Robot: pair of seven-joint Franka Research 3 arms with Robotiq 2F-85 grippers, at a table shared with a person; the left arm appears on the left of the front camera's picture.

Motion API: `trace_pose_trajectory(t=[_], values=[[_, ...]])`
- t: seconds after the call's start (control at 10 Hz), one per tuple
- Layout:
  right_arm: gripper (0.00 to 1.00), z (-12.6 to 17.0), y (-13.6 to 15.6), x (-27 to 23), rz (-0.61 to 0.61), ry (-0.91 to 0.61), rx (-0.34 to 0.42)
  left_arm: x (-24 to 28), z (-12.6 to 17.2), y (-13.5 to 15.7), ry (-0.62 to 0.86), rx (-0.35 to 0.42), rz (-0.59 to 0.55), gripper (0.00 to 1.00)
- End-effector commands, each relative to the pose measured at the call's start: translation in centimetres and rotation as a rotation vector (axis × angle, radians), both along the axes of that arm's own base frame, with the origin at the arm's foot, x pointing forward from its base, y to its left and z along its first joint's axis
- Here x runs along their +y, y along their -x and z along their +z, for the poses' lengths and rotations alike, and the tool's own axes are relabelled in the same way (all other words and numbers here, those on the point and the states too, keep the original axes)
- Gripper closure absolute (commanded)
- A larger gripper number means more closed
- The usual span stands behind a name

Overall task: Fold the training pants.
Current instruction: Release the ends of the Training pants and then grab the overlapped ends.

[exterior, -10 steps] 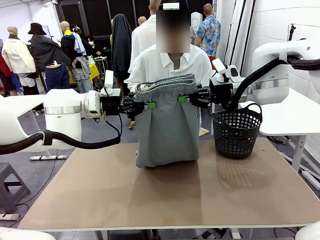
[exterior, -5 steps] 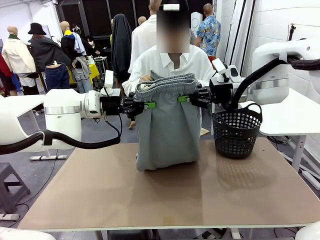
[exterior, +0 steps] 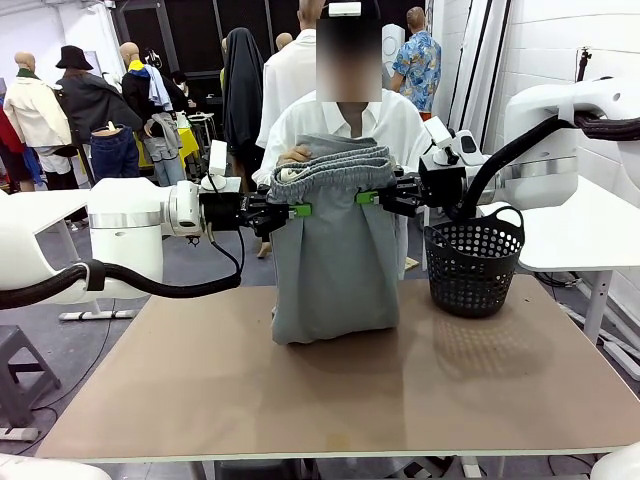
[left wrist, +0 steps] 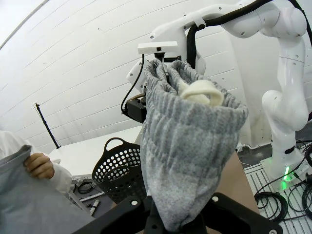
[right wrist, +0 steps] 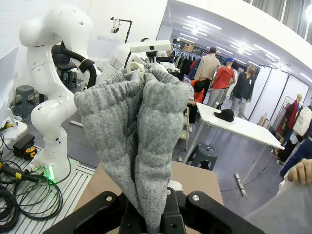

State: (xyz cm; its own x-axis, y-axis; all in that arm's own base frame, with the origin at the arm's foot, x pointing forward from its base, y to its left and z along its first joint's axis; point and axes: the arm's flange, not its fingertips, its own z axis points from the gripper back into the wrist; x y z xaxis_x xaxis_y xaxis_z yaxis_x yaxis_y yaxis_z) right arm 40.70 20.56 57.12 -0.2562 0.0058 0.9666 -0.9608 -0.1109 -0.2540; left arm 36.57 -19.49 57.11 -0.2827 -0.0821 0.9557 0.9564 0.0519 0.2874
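Light grey training pants (exterior: 335,260) hanging doubled between the grippers, bottom touching the table (exterior: 300,400) below, left gripper (exterior: 298,210) and right gripper (exterior: 362,197) each clamping a waistband (exterior: 335,172) end, arms stretching horizontally inward.

This is a robotics lab in a large industrial hall. A white-painted brick wall (left wrist: 73,102) stands behind a white jointed robot arm (right wrist: 53,78), which is fixed to a ribbed grey metal floor plate (right wrist: 78,178). Loose black cables (right wrist: 17,197) lie coiled beside its base. The flat brown tabletop (exterior: 300,390) carries a black perforated plastic basket (exterior: 470,278) near its far right corner. Long ceiling strip lights (right wrist: 209,23) run over a plain white side table (right wrist: 241,127), and clothed mannequins stand about farther back.
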Motion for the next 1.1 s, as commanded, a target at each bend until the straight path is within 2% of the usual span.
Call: trace_pose_trajectory(t=[0.0,1.0], values=[[1.0,0.13,0.2,0.11,0.0,0.001,-0.007,-0.04,0.22,0.28,0.021,0.002,0.003,1.0],[1.0,0.13,0.2,0.11,0.0,0.001,-0.007,-0.04,0.22,0.28,0.021,0.002,0.003,1.0]])
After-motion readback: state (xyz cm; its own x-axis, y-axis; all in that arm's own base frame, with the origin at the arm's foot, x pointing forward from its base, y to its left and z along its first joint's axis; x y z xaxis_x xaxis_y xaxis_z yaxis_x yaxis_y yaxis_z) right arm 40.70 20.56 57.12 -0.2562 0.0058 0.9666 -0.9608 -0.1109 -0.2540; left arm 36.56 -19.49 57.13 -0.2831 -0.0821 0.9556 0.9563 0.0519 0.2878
